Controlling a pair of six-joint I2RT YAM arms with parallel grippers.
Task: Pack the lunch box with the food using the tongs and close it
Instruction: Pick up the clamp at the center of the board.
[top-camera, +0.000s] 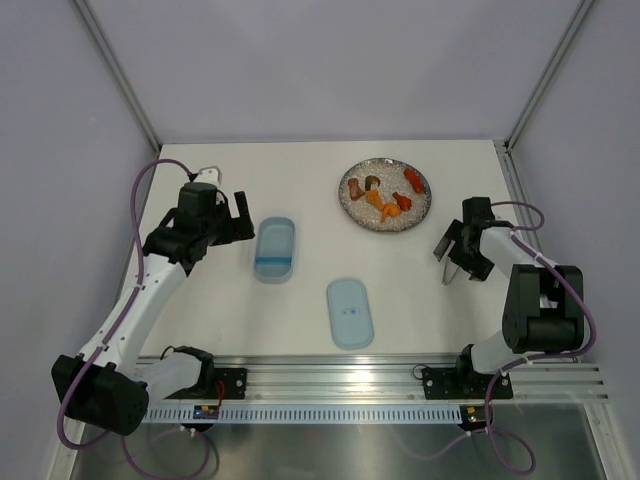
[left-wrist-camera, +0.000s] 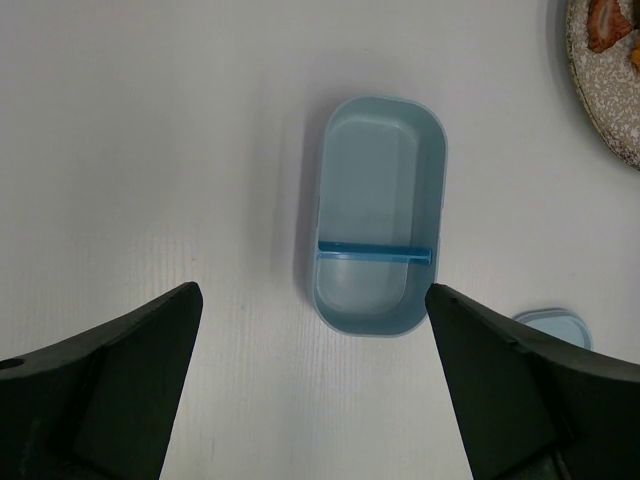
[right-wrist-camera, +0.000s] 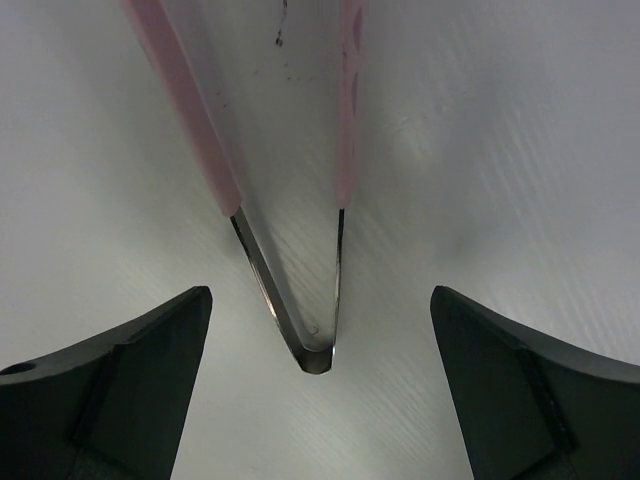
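My left claw (top-camera: 240, 220) hangs spread wide above the counter (top-camera: 300, 170), gripping nothing. The lunch box (left-wrist-camera: 380, 230) sits just ahead of it, lidless, with a darker blue divider across its inside. Its lid (top-camera: 350, 312) lies flat on the counter, apart from the tub and nearer my bases. My right claw (top-camera: 462, 252) is just as wide and is lowered over the tongs (right-wrist-camera: 347, 100). Their pink arms and metal bend lie between my fingers, which stand clear of them on both sides. The food (top-camera: 385, 195), orange, red and brown bits, lies on the speckled plate (top-camera: 346, 196) at the far side.
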